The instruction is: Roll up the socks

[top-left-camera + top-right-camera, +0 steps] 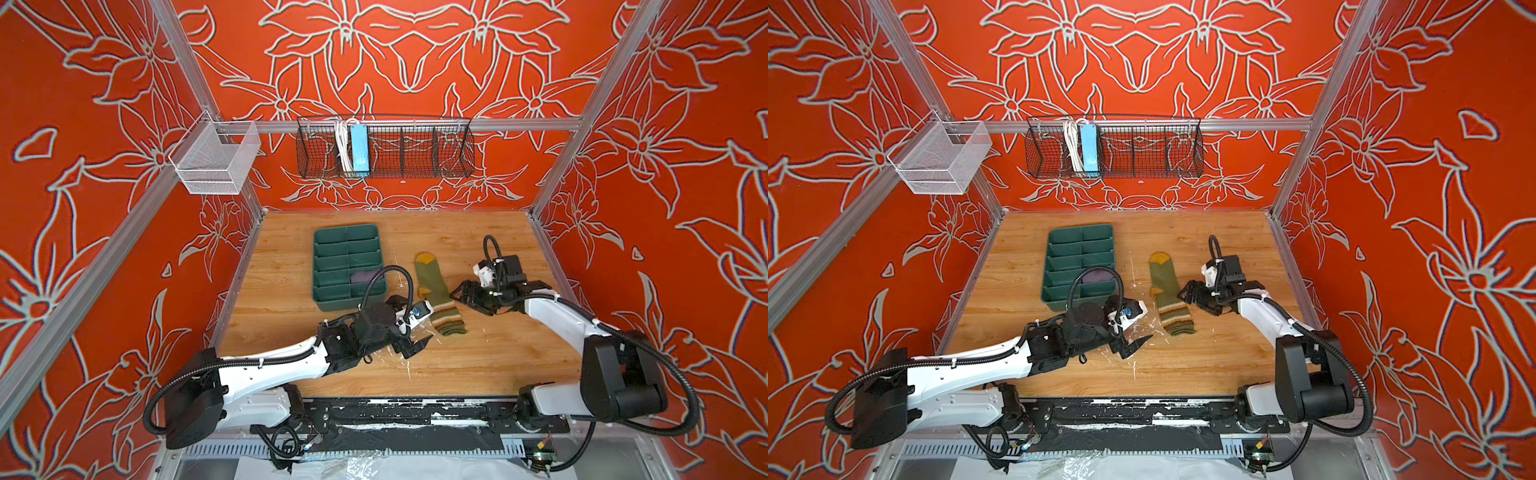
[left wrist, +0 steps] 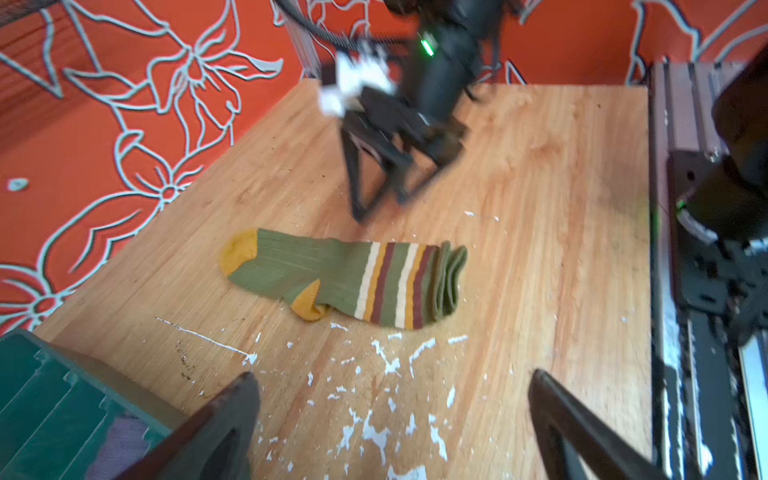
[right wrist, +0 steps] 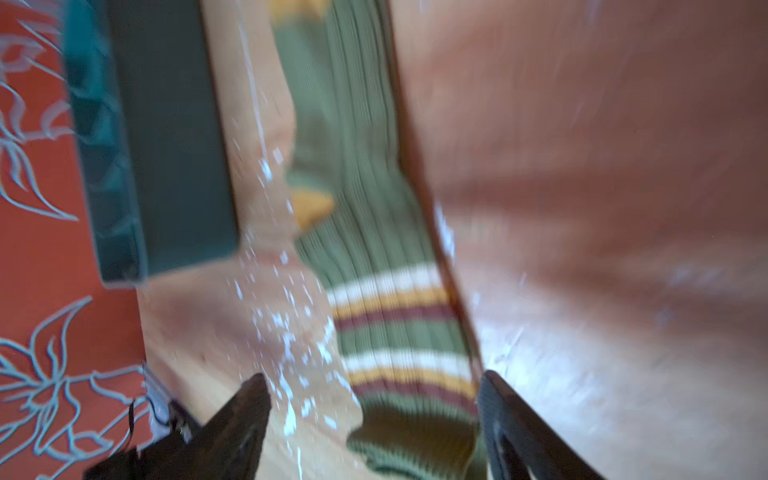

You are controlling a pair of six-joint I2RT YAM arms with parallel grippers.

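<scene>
Sock of olive green striped fabric (image 1: pixel 438 293), flat mid-surface.
My left gripper (image 2: pixel 392 374) and right gripper (image 3: pixel 374 375) flank it, both wide, empty; purple fabric sock (image 1: pixel 361 275) sits in dark green divided plastic tray (image 1: pixel 332 237).

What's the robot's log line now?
green sock: flat, unrolled | purple sock: in tray | left end effector: open | right end effector: open

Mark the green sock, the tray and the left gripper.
green sock (image 2: pixel 332 274): left wrist view, on its ribbed middle.
tray (image 1: pixel 336 303): in a top view, on its near wall.
left gripper (image 2: pixel 392 372): left wrist view, midway between its open fingertips.
</scene>
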